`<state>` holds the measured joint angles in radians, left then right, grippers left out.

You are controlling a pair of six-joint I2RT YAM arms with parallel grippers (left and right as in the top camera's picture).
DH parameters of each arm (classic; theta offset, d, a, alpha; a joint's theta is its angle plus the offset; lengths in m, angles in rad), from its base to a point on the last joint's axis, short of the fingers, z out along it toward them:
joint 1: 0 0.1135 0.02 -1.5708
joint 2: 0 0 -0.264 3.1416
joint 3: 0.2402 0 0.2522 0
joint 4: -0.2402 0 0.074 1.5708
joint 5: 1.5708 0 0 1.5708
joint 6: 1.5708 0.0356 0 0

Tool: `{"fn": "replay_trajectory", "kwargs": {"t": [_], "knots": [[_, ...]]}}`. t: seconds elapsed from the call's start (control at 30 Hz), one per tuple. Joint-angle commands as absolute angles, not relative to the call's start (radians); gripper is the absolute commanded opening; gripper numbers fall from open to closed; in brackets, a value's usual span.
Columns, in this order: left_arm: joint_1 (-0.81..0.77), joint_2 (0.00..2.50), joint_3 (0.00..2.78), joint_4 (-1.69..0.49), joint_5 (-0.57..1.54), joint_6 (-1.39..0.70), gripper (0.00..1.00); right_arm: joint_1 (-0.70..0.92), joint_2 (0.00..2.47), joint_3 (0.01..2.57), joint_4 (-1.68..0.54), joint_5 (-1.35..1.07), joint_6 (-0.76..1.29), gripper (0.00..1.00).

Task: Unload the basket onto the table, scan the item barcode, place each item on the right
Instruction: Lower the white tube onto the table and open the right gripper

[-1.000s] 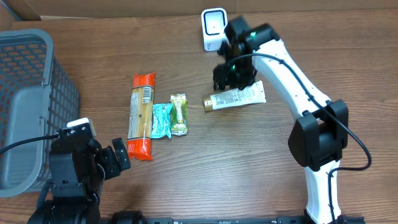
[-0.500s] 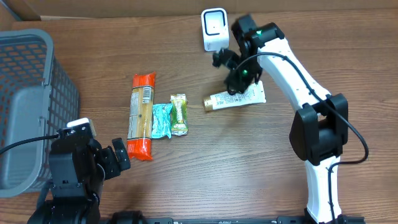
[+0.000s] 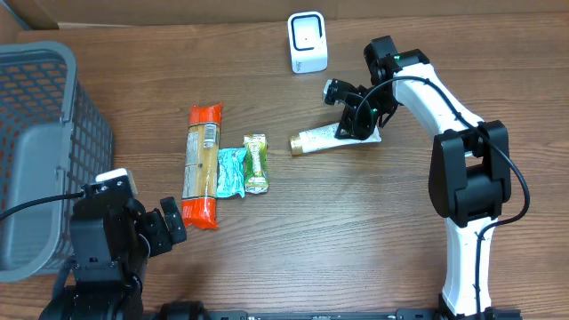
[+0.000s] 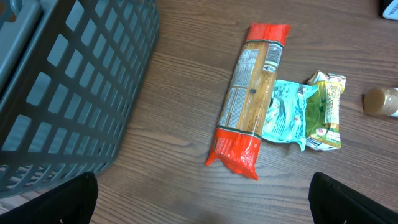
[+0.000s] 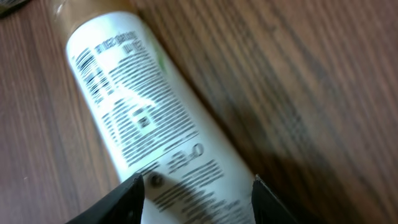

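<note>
Wooden tabletop is seen throughout, and the tube is lying flat on it, apart from the scanner. The right claw is placed astride the tube's flat end; whether it is clamped cannot be told. The left claw is held wide apart near the basket. Lifting and scanning are judged not yet done.

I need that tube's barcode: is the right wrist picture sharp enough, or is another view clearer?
Right wrist view: the tube fills the frame, its print is smeared, and the barcode shows only as blurred bars. Overhead view: sharp and evenly lit, but the print is too small to read. Left wrist view: sharp, but only the tube's brown cap shows, at the edge.
</note>
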<state>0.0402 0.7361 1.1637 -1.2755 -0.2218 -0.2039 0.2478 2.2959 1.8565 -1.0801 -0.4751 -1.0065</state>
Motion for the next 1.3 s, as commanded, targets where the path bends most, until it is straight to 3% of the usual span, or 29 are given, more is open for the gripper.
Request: {"fn": "replay_trajectory", "kwargs": {"t": [0.0, 0.33, 0.5, 0.63, 0.73, 0.87, 1.07, 1.27], "knots": [[0.046, 0.733, 1.160, -1.275, -0.238, -0.214, 1.00, 0.253, 2.305, 1.843, -1.050, -0.503, -1.014, 0.56], [0.046, 0.733, 1.160, -1.275, -0.238, -0.214, 1.00, 0.253, 2.308, 1.839, -0.870, -0.531, -0.848, 0.52], [0.046, 0.733, 1.160, -1.275, -0.238, -0.214, 0.99, 0.241, 2.308, 1.839, -0.875, -0.379, -0.495, 0.64], [0.046, 0.733, 1.160, -1.275, -0.238, -0.214, 1.00, 0.232, 2.308, 1.831, -0.951, -0.323, -0.335, 0.63], [0.046, 0.733, 1.160, -1.275, -0.238, -0.214, 1.00, 0.233, 2.308, 1.819, -1.049, -0.322, -0.337, 0.68], [0.046, 0.733, 1.160, -1.275, -0.238, -0.214, 0.99, 0.234, 2.308, 1.820, -1.242, -0.331, -0.362, 0.68], [0.046, 0.733, 1.160, -1.275, -0.238, -0.214, 1.00, 0.241, 2.308, 1.852, -1.361, -0.413, -0.371, 0.68], [0.046, 0.733, 1.160, -1.275, -0.238, -0.214, 1.00, 0.237, 2.308, 2.105, -1.574, -0.413, -0.480, 0.69]]}}
